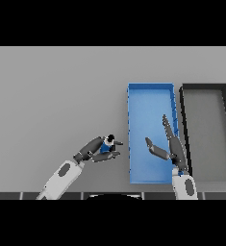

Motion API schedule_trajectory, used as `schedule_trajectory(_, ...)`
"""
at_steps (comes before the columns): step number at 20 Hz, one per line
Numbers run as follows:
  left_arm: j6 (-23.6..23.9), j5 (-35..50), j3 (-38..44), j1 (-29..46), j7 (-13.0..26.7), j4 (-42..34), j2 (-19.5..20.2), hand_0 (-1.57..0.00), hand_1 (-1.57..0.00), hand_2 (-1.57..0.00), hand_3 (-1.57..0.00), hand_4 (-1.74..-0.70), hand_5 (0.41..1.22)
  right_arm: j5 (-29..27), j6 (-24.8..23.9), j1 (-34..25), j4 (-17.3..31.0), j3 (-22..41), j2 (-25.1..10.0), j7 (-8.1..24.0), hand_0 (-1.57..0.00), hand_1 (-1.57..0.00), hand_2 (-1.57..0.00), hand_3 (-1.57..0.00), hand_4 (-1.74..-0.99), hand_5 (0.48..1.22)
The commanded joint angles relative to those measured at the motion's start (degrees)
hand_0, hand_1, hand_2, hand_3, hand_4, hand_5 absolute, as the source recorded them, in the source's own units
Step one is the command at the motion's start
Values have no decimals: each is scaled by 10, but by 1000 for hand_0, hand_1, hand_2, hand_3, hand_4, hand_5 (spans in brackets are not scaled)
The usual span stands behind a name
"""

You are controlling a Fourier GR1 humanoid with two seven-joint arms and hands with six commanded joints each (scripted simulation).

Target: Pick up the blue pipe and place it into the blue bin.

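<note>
A small blue pipe is held in my left hand, whose fingers and thumb curl round it, just left of the blue bin. Only a bit of the pipe's blue shows between the dark fingers. The blue bin is a long rectangular tray lying right of centre. My right hand hovers over the bin's near right part, fingers straight and thumb spread, holding nothing.
A dark grey bin of similar size lies directly right of the blue bin, their long sides nearly touching. The grey table stretches to the left and behind.
</note>
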Motion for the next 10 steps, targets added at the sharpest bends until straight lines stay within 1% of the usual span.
schedule_trajectory(1,10,2,3,-1,1,-14,-3,-1428,-1451,-1459,-1382,-1692,1172,4,-1,2,5,-4,-6,-2,1,1,1,1,-1189,601)
schedule_trajectory(3,16,11,10,-11,1,-31,-9,-1479,-1494,-1499,-1423,-1710,1190,-1,5,7,3,-7,-12,-14,1,1,1,1,-1187,603)
schedule_trajectory(4,17,12,7,-11,-3,-40,-13,-1498,-1510,-1513,-1436,-1716,1196,5,1,4,2,-1,-6,-12,1,1,1,1,-1187,605)
schedule_trajectory(5,14,19,9,-12,-2,-56,-8,-1512,-1522,-1525,-1446,-1721,1201,7,-2,2,2,-3,-7,-12,1,1,1,1,-1183,606)
schedule_trajectory(6,16,20,7,-17,1,-65,-12,-1524,-1532,-1534,-1454,-1725,1205,9,-3,0,7,-3,-7,-9,1,1,1,1,-1180,604)
schedule_trajectory(7,14,24,4,-19,8,-79,-15,-1533,-1540,-1542,-1461,-1728,1208,15,-5,4,4,2,-5,-12,1,1,1,1,-1172,603)
schedule_trajectory(9,13,23,-1,-20,20,-102,-10,-1547,-1551,-1552,-1476,-1733,1213,11,-3,11,-1,-4,-12,-18,1,1,1,1,-1157,600)
schedule_trajectory(10,15,22,-5,-27,38,-117,-11,-1552,-1555,-1556,-1482,-1734,1214,8,-2,11,1,-6,-13,-16,1,1,1,1,-1149,599)
